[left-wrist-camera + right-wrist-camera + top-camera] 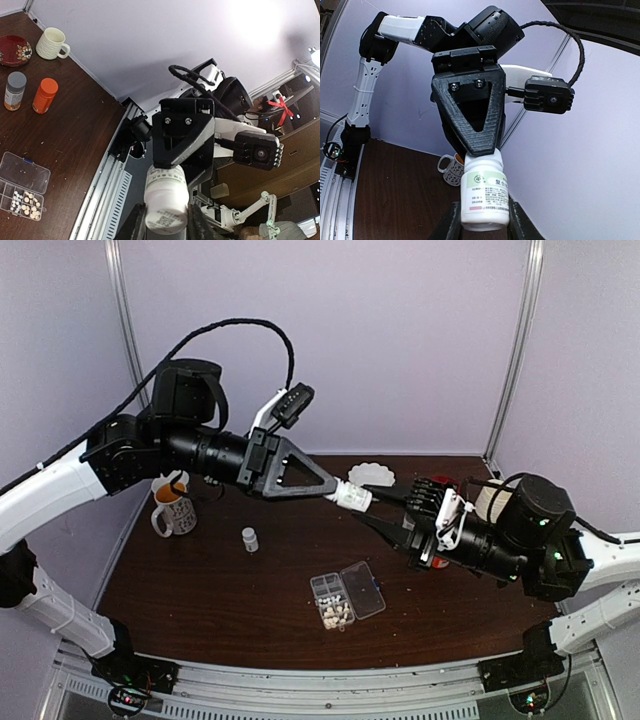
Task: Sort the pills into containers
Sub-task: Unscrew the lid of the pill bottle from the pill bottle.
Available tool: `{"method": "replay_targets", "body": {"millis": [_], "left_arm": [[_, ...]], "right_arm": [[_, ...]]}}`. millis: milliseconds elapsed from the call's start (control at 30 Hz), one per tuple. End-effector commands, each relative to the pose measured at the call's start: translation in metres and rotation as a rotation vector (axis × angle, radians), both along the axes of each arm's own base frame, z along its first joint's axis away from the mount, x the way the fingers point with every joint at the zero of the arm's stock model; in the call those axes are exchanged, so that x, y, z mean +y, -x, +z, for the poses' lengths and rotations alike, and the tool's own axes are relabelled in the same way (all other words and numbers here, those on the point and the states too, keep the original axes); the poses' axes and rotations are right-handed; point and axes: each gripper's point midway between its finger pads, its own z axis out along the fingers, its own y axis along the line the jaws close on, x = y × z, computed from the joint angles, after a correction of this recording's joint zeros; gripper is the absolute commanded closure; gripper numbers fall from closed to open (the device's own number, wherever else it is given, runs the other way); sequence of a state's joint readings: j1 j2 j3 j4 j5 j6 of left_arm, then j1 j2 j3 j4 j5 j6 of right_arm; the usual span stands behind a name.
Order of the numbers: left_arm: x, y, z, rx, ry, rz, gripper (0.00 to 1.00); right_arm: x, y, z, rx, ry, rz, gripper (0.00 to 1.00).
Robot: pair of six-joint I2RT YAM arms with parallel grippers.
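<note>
Mid-air above the table (200, 580): one white bottle (353, 499) spans the two arms. The left gripper (166, 227) is clamped on one end and the right gripper (482, 226) on the other. Each wrist view shows its own fingers either side of the bottle and the other arm's jaws on the far end (cannot tell which end bears the cap).

The organiser box (347, 597) lies flat on the table, nearer the bases, with its lid (363, 588) swung open. Pills (336, 614) sit as pale clusters in several cells; other cells look bare.

Judgement: sorting is partly done. The held bottle looks closed and nothing is pouring. A tiny bottle (250, 538) stands well apart to the left. Left to do: open, tip out, fill the remaining cells.
</note>
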State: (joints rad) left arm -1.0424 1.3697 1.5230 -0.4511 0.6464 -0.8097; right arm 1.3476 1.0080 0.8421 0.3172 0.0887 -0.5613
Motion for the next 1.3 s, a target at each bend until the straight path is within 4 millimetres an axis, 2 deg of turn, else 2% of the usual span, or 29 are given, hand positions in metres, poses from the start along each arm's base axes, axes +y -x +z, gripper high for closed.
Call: {"method": "replay_targets", "body": {"millis": [0,100,167,233,267,400,500,533,567,600,733,833,933,1067,1200,1267], "left_arm": [[0.003,0.010,0.044,-0.024,0.141,-0.045,0.79],[0.014,0.001,0.044,-0.181,0.110,0.021,0.41],[0.021,-0.009,0.044,-0.298,0.097,0.073,0.29],[0.027,-0.013,0.048,-0.404,0.100,0.098,0.09],[0.032,-0.020,0.051,-0.447,0.092,0.140,0.03],[0.045,-0.027,0.058,-0.660,0.091,0.178,0.02],[0.053,-0.032,0.052,-0.848,0.086,0.194,0.02],[0.058,-0.034,0.056,-0.926,0.108,0.228,0.02],[0.063,-0.037,0.049,-1.007,0.097,0.241,0.03],[0.068,-0.038,0.051,-1.092,0.123,0.266,0.02],[0.080,-0.027,0.045,-1.334,0.190,0.264,0.02],[0.072,-0.013,0.031,-1.434,0.182,0.116,0.02],[0.064,0.019,0.003,-1.541,0.220,-0.181,0.06],[0.062,0.020,-0.008,-1.596,0.216,-0.212,0.10],[0.063,0.028,-0.018,-1.657,0.235,-0.290,0.26],[0.062,0.032,-0.021,-1.691,0.258,-0.322,0.31]], "right_arm": [[-0.004,-0.010,-0.012,-0.012,0.035,-0.076,0.88],[-0.005,-0.005,-0.010,0.052,0.016,-0.042,0.88],[-0.004,-0.002,-0.011,0.087,0.016,-0.017,0.88],[-0.005,0.001,-0.013,0.114,0.017,0.004,0.88],[-0.006,0.002,-0.013,0.127,0.010,0.013,0.88],[-0.014,0.005,-0.011,0.195,-0.051,0.028,0.88],[-0.017,0.005,-0.006,0.281,-0.112,0.050,0.88],[-0.016,0.007,-0.005,0.310,-0.122,0.069,0.88],[-0.014,0.008,-0.004,0.342,-0.133,0.089,0.88],[-0.012,0.009,-0.002,0.371,-0.142,0.109,0.88],[0.004,0.015,-0.002,0.463,-0.133,0.180,0.90],[0.013,0.017,0.000,0.511,-0.140,0.210,0.90],[0.019,0.019,0.006,0.556,-0.175,0.247,0.88],[0.025,0.022,0.008,0.569,-0.182,0.277,0.87],[0.030,0.020,0.006,0.578,-0.184,0.281,0.87],[0.033,0.021,0.005,0.586,-0.180,0.290,0.87]]}}
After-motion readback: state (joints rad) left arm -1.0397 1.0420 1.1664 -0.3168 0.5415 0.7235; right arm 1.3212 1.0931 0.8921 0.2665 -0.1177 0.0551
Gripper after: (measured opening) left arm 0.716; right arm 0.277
